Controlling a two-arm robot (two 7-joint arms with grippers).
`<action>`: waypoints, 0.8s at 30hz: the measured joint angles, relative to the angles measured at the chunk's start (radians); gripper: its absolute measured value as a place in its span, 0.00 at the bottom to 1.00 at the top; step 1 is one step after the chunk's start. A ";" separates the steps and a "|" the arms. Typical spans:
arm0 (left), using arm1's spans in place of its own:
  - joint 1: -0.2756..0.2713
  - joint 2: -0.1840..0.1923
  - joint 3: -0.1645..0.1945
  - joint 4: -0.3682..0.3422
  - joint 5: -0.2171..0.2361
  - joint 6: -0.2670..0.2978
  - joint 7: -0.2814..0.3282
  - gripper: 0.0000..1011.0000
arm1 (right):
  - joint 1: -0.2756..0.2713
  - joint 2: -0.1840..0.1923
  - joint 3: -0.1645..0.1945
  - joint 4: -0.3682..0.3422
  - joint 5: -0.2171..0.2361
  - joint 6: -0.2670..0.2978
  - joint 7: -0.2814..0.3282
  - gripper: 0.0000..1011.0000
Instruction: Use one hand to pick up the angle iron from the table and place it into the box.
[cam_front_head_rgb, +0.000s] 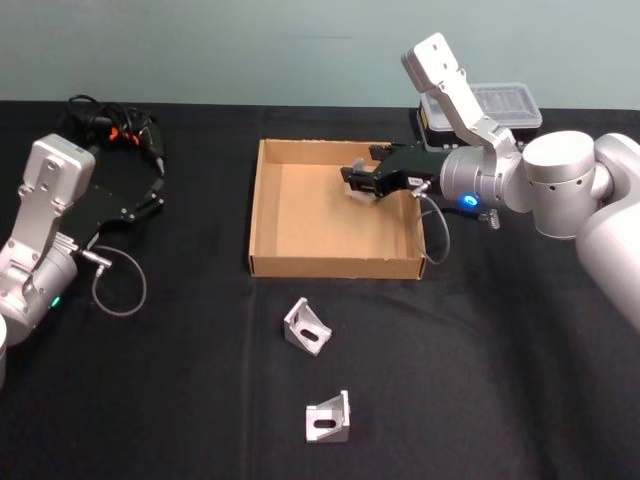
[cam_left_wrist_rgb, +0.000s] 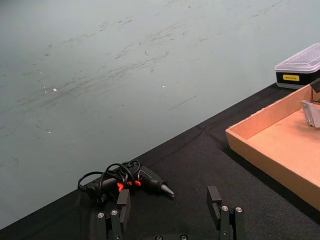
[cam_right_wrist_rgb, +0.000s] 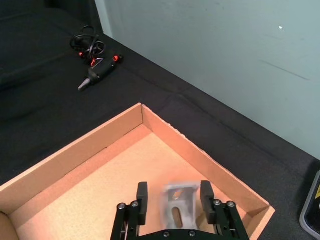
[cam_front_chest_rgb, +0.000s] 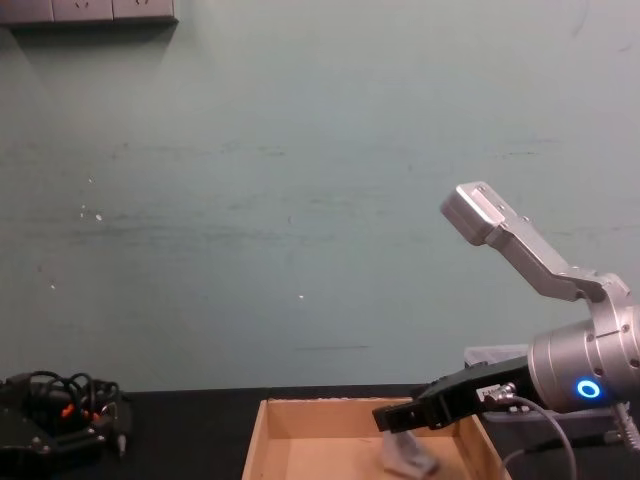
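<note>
We've got the angle iron sitting between the two black fingers of the right gripper, above the floor of the box toward its far right corner. The jaws stand apart, wider than the piece. There's a clear gap between the iron and one finger, while on the other side it sits right against the finger, and we can't tell whether they touch. From the chest view, the iron hangs just under the gripper's tip, low inside the tan walls, and we can't make out whether it rests on the cardboard. The right arm reaches in over the box's right wall. Just in front of the box, a second angle iron lies on the table, and a third angle iron lies nearer us. Behind the right arm sits a black case with a clear lid. Out on the left, the left gripper is parked over the tabletop with its jaws wide and nothing between them, near a corded black tool.
</note>
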 joint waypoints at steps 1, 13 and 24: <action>0.000 0.000 0.000 0.000 0.000 0.000 0.000 0.99 | 0.000 0.000 0.001 0.000 -0.001 0.001 0.001 0.65; 0.000 0.000 0.000 0.000 0.000 0.000 0.000 0.99 | -0.052 0.025 0.045 -0.100 -0.012 0.020 -0.007 0.99; 0.000 0.000 0.000 0.000 0.000 0.000 0.000 0.99 | -0.190 0.132 0.110 -0.416 0.010 0.056 -0.040 0.99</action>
